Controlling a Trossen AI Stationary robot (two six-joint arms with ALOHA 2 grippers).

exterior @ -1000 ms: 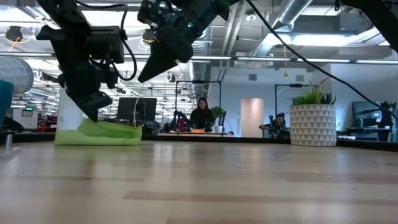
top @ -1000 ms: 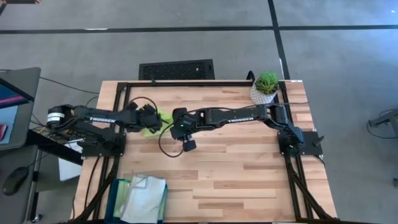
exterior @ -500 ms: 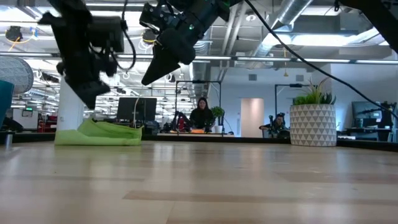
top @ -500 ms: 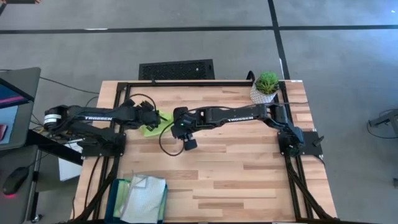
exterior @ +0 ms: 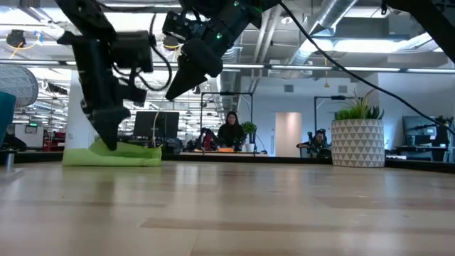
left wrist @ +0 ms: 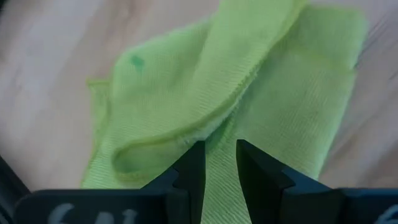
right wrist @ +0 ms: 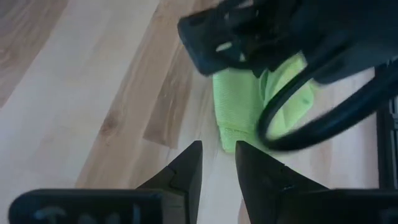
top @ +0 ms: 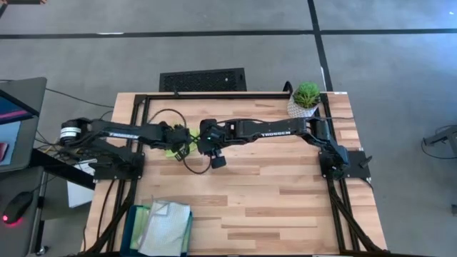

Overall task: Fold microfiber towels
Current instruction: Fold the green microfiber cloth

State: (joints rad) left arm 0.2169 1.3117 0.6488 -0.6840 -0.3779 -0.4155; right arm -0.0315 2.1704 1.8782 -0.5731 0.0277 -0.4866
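A lime green microfiber towel (top: 173, 152) lies loosely folded on the far left part of the table, with one flap (left wrist: 236, 56) turned over on top. My left gripper (exterior: 111, 144) points steeply down at the towel's raised top. Its fingers (left wrist: 217, 152) stand a narrow gap apart with nothing between them. My right gripper (exterior: 173, 91) hangs in the air just to the right of the towel (right wrist: 239, 106). It is narrowly open too and holds nothing. My left gripper comes from above, slanting down, and its fingertips (exterior: 112, 142) reach the towel's upper fold (left wrist: 186, 134). I cannot tell whether they touch the cloth. The towel lies bunched up on the table.
A teal bin (top: 133, 227) with pale cloths in it stands at the near left edge. A potted plant (top: 305, 101) sits at the far right corner. Bare wood stretches across the middle and right of the table (top: 285, 193). A person sits in the room far behind the table.
My left gripper has risen off the towel, rolled about its wrist, shifted a little toward the table's right and come back down onto the towel's top. The towel has stayed where it was. My right gripper has hardly moved.
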